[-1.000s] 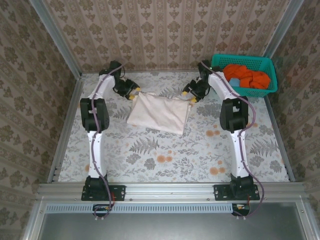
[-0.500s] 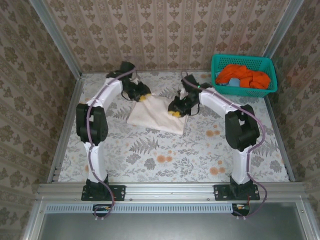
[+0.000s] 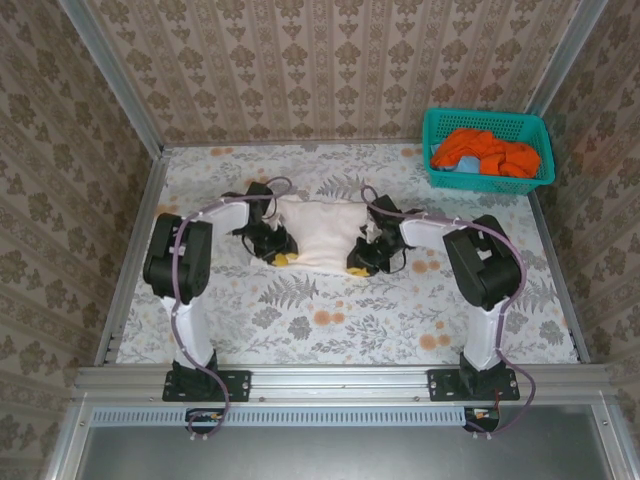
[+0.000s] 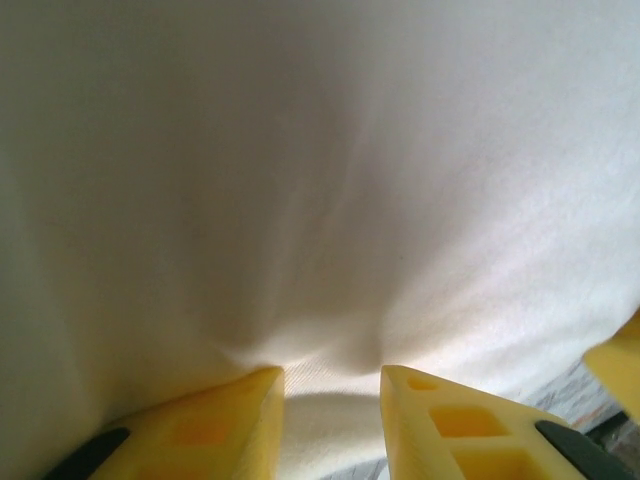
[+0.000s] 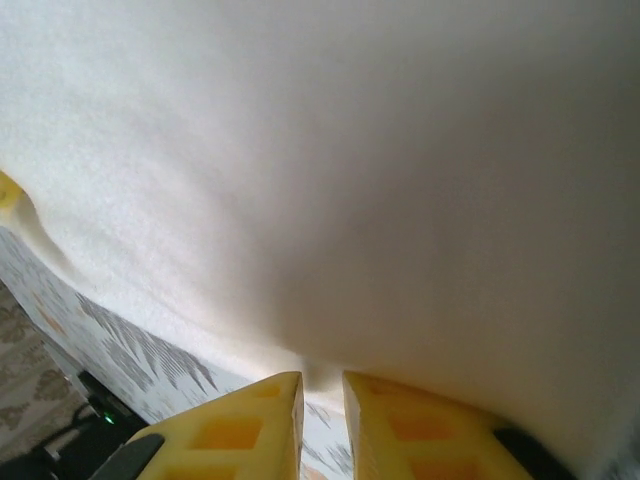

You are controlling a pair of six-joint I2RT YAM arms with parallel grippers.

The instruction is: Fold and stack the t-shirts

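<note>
The t-shirt point(image 3: 318, 232) is soft matt cloth; the left end effector point(image 4: 332, 400) has smooth yellow plastic fingers point(image 4: 215, 425); the basket point(image 3: 490, 181) is teal plastic.

Beige damask wallpaper point(image 3: 330, 70) covers the walls at the top, left and right of the frame. The desk point(image 3: 330, 320) carries a pale fern-and-flower print — aluminium rails point(image 3: 340, 381) edge it; light is soft, even.
</note>
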